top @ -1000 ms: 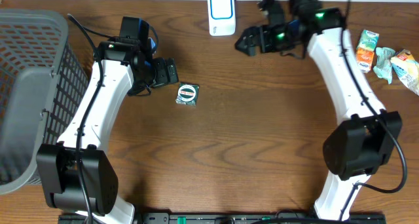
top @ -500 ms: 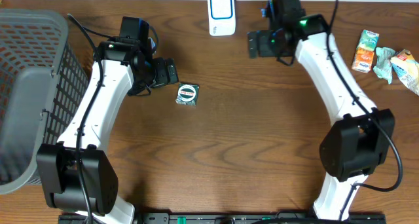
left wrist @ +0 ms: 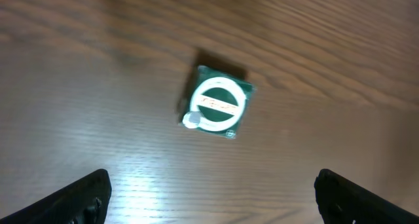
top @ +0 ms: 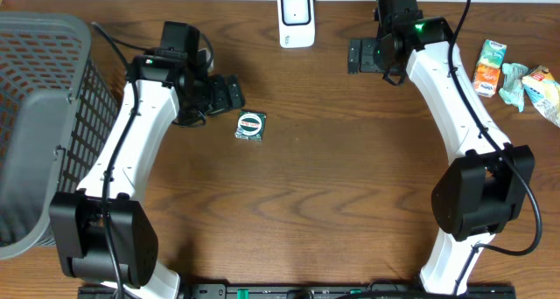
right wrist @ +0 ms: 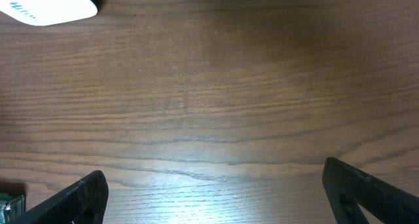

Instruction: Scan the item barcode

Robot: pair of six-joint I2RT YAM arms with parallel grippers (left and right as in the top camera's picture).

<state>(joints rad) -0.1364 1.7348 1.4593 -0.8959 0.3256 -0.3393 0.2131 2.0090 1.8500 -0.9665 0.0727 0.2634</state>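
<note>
A small green square item (top: 251,125) with a white round label lies flat on the wooden table (top: 315,194). It shows ahead of my left gripper (left wrist: 211,196) as the green item (left wrist: 217,111). My left gripper (top: 229,94) hangs open just above-left of it, nothing between its fingers. The white barcode scanner (top: 296,17) stands at the table's back edge; its corner shows as the scanner (right wrist: 49,6) at the top left of the right wrist view. My right gripper (top: 360,55) is open to the scanner's right, and my right gripper (right wrist: 216,198) holds nothing.
A grey mesh basket (top: 39,115) fills the left edge. Juice cartons and snack packets (top: 512,76) lie at the far right. The item's edge (right wrist: 10,201) peeks in at the bottom left of the right wrist view.
My right arm has swung its gripper to the right, away from the scanner. My left gripper has shifted slightly right, closer over the item. The item has not moved.
</note>
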